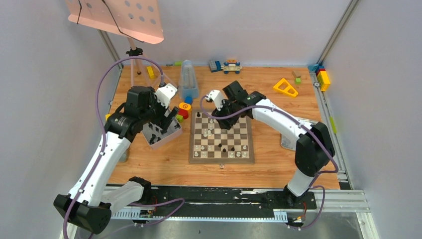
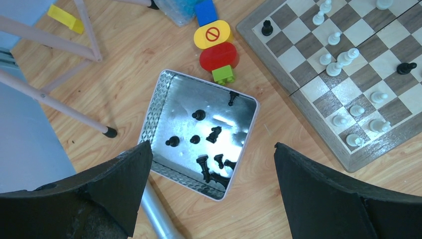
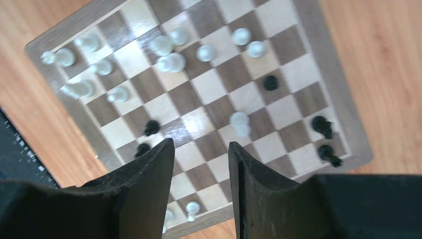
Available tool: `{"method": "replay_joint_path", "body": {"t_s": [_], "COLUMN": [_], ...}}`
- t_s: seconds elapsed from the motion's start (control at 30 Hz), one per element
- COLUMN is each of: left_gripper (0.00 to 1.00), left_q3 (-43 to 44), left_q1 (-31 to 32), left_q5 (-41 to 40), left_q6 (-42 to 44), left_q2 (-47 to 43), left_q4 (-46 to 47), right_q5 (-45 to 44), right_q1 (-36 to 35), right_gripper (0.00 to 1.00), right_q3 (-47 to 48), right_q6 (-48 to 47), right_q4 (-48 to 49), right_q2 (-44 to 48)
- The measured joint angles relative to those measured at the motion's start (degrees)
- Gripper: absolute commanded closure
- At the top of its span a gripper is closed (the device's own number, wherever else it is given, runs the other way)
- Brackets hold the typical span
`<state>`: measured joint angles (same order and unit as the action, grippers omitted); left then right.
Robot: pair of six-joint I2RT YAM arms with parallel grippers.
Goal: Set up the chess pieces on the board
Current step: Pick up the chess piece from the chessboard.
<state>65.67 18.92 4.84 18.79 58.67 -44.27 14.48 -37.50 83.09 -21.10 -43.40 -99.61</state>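
The board (image 1: 221, 160) lies mid-table, with several white chess pieces (image 3: 169, 62) on its left half and a few black ones (image 3: 323, 127) scattered on it. More black pieces (image 2: 214, 134) lie in a grey metal tray (image 2: 154, 107) left of the board. My left gripper (image 2: 211, 145) hangs above that tray, jaws spread wide and empty. Over the far part of the board hovers my right gripper (image 3: 200, 143), its jaws partly apart with checkered squares and a small white pawn showing between them. It touches no piece.
A stack of toy blocks (image 2: 217, 50) sits between tray and board. Pink stand legs (image 2: 50, 99) rise behind the tray, and a metal tube (image 2: 154, 214) lies by its near edge. A yellow triangle (image 1: 285, 87) and more blocks lie far right. A tiny metal clasp sits at the board's near edge.
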Motion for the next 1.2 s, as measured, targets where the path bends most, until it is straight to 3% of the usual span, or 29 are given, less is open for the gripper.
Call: {"method": "replay_joint_path", "body": {"t_s": [0.3,0.87,1.2], "left_gripper": [0.00,0.00,0.00], "left_q3": [0.0,0.0,0.0], "left_q1": [0.0,0.0,0.0], "left_q5": [-0.7,-1.0,-1.1], "left_q6": [0.0,0.2,0.2], "left_q2": [0.0,0.0,0.0], "left_q4": [0.0,0.0,0.0], "right_q5": [2.9,3.9,4.0], "right_q1": [-6.0,-7.4,-7.4], "right_gripper": [0.55,0.60,0.77], "right_q3": [-9.6,-10.1,-9.3], "right_q6": [0.1,0.5,0.5], "right_q4": [0.3,2.4,3.0], "right_q2": [1.7,-4.4,-5.5]}}
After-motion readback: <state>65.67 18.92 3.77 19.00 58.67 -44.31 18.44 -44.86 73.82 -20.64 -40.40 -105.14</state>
